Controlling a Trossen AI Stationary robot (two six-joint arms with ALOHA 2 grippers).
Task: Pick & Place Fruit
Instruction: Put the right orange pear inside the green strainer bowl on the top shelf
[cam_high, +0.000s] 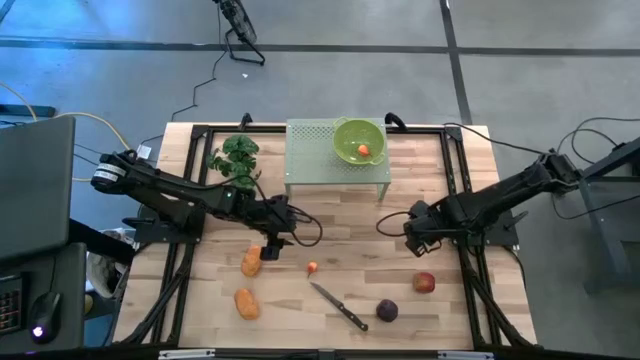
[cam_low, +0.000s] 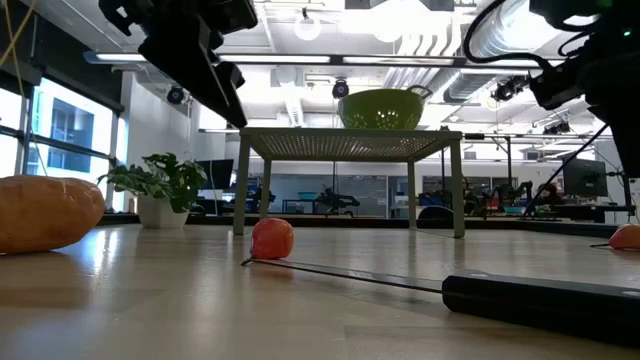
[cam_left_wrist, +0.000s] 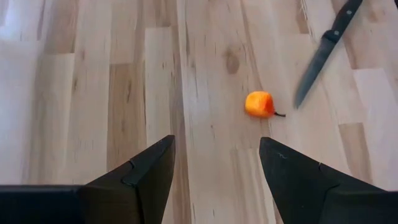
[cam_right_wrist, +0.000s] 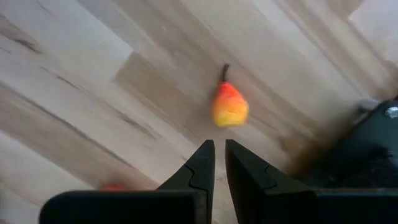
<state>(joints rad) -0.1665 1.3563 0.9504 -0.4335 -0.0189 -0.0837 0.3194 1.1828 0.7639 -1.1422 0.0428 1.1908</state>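
My left gripper (cam_high: 275, 245) (cam_left_wrist: 214, 143) hovers open above the table's middle. A tiny red-orange fruit (cam_left_wrist: 260, 104) (cam_high: 313, 267) lies on the wood ahead of it, clear of both fingers. My right gripper (cam_high: 413, 240) (cam_right_wrist: 219, 144) is shut and points down over a small yellow-red fruit (cam_right_wrist: 229, 106) lying on the table, without touching it. Two orange oblong fruits (cam_high: 251, 262) (cam_high: 246, 302) lie near the left. A red apple (cam_high: 425, 283) and a dark purple fruit (cam_high: 387, 311) lie near the right. A green bowl (cam_high: 345, 132) holds an orange piece (cam_high: 363, 150).
A black-handled knife (cam_high: 338, 305) lies near the front, its tip close to the tiny fruit. The bowl stands on a green mesh stand (cam_high: 310, 160) at the far middle. A green leafy bunch (cam_high: 235, 158) lies at the far left. Black frame rails (cam_high: 180, 270) run along the table's sides.
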